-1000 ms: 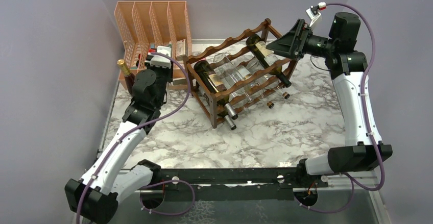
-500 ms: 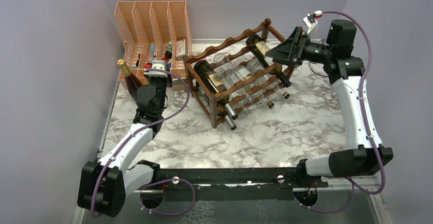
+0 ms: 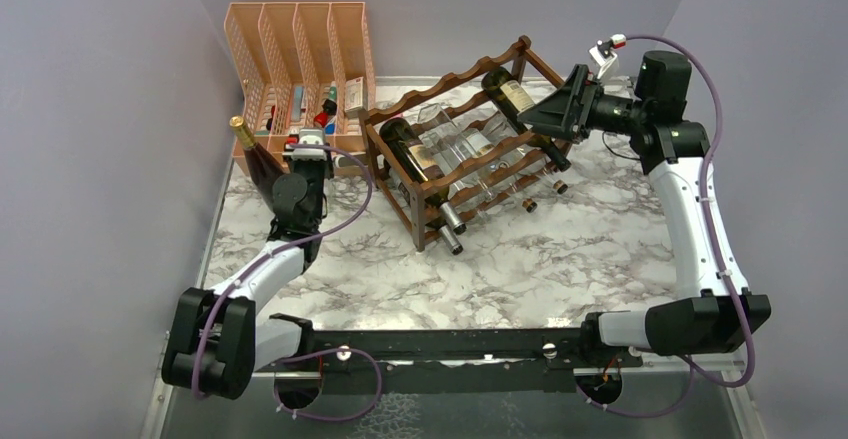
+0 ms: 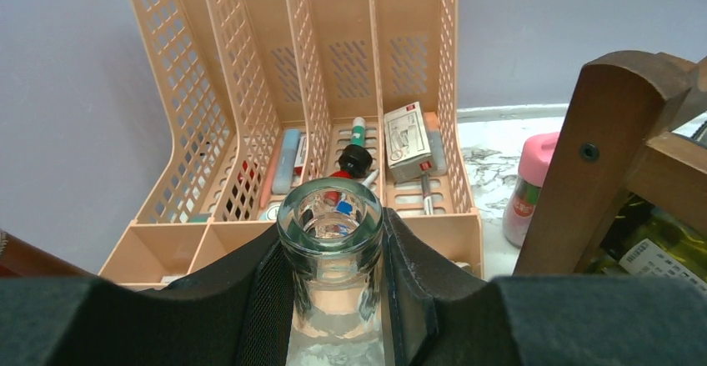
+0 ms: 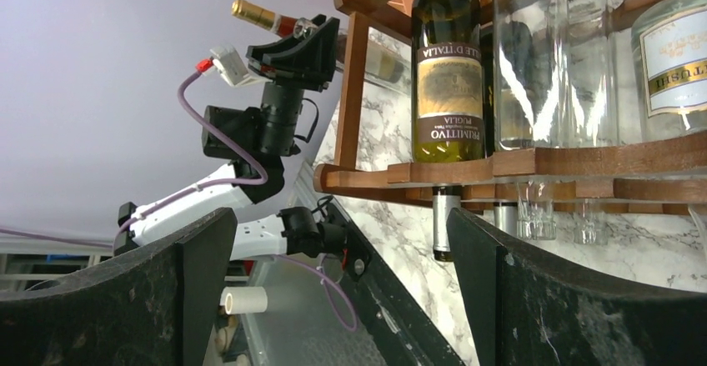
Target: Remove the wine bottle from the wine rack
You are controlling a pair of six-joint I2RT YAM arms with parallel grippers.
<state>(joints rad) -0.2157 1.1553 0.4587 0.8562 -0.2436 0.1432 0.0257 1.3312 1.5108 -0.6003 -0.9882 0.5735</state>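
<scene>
Beside wine rack (image 3: 445, 86), right fingers (image 5: 108, 299) apart; left arm (image 3: 260, 269) bent, gripping bottle (image 4: 330, 241).

Top camera overlooks the white marble bench (image 3: 560, 249); both close wrist cameras share the dark brown wooden scalloped rack (image 3: 447, 84).
</scene>
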